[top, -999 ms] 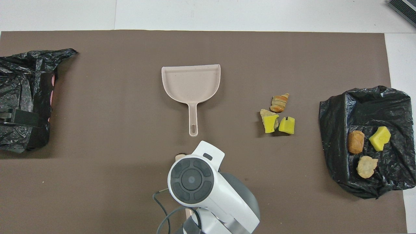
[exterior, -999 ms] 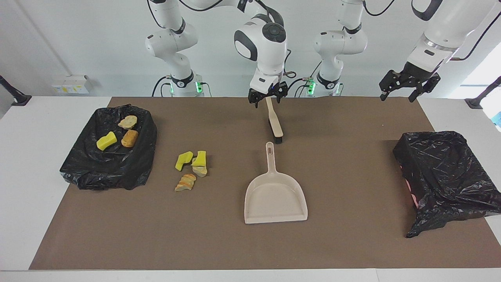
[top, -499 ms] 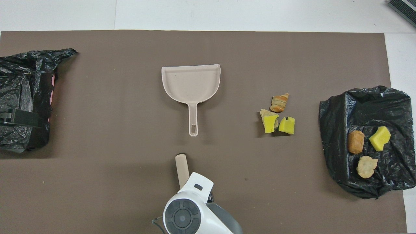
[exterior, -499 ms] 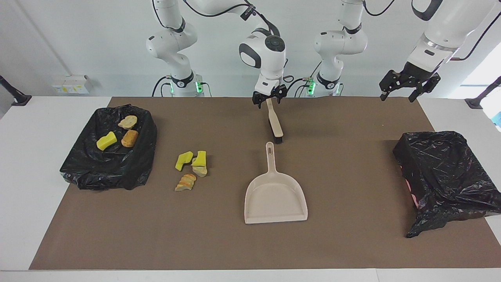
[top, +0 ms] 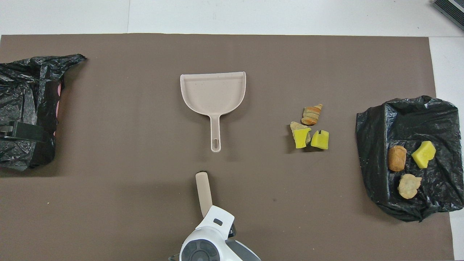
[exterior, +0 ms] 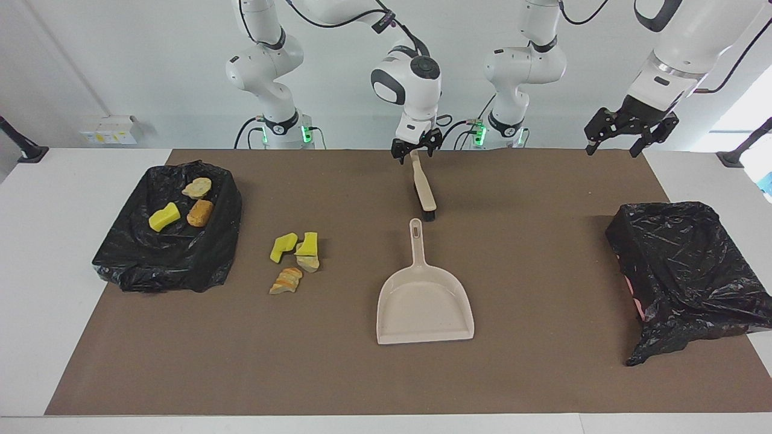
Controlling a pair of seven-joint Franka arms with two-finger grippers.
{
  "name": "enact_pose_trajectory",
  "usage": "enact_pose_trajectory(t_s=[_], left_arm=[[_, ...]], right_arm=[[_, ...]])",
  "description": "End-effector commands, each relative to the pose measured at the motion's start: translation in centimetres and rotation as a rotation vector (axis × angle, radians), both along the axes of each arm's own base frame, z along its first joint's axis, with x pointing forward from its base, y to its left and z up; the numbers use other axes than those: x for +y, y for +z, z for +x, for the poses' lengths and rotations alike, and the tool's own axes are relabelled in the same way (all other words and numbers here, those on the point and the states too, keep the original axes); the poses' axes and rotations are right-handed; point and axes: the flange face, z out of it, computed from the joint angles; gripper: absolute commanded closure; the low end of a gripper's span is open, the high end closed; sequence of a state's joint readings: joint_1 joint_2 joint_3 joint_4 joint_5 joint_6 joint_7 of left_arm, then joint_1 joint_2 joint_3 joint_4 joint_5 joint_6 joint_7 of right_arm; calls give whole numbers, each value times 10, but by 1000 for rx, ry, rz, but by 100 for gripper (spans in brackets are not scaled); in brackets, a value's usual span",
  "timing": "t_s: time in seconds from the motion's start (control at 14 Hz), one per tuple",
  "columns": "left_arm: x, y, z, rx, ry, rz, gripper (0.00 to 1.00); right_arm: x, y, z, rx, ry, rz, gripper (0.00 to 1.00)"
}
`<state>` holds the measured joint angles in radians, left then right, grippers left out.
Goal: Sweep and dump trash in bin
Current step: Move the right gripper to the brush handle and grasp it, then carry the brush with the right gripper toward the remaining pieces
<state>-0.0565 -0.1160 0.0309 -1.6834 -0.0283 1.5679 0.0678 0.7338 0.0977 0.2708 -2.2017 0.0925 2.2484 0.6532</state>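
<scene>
Facing view first: toward the right arm's end of the desk [exterior: 543, 386], a black-lined bin [exterior: 166, 241] holds three scraps of trash [exterior: 164, 216], and four more scraps [exterior: 295, 256] lie loose on the brown mat beside it. At mid-desk the right claw [exterior: 414, 149] sits at the handle end of the brush [exterior: 423, 187], fingers spread either side of it, though I cannot tell whether they touch it. Below that claw, past the brush head, lies the beige dustpan [exterior: 424, 304]. Over the mat's corner hangs the left claw [exterior: 630, 129], fingers apart and empty, above the second black-bagged bin [exterior: 684, 271].
</scene>
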Motion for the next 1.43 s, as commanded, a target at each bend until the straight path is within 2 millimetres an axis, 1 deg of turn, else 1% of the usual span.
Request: enact_pose_trajectory(t_s=[0.0, 0.07, 0.14, 0.21, 0.36, 0.64, 0.78, 0.86, 0.93, 1.0, 1.14, 1.28, 1.36], left_arm=[[2, 1, -6, -5, 1, 18, 0], [2, 1, -6, -5, 1, 18, 0], [2, 1, -6, -5, 1, 18, 0], [2, 1, -6, -5, 1, 18, 0], [2, 1, -6, -5, 1, 18, 0], [2, 1, -6, -5, 1, 18, 0], [2, 1, -6, -5, 1, 18, 0], [2, 1, -6, -5, 1, 18, 0], [2, 1, -6, -5, 1, 18, 0], [2, 1, -6, -5, 1, 18, 0], [2, 1, -6, -5, 1, 18, 0], [2, 1, -6, -5, 1, 18, 0], [2, 1, -6, -5, 1, 18, 0]], right_arm=[[-6, 6, -5, -10, -29, 19, 6], [-6, 6, -5, -8, -30, 19, 20], [-6, 5, -6, -8, -29, 17, 45], [-6, 4, -5, -8, -26, 17, 74], [-6, 3, -1, -4, -33, 17, 100], [-10, 3, 9, 2, -34, 13, 100], [-5, 9, 13, 26, -31, -13, 100], [-5, 11, 15, 43, -35, -35, 100], [-9, 17, 17, 52, -39, -49, 100], [-17, 27, 23, 56, -50, -62, 100], [-40, 61, 29, 54, -62, -80, 100], [-71, 92, 33, 79, -26, -111, 100], [-91, 108, 37, 97, -17, -129, 100]])
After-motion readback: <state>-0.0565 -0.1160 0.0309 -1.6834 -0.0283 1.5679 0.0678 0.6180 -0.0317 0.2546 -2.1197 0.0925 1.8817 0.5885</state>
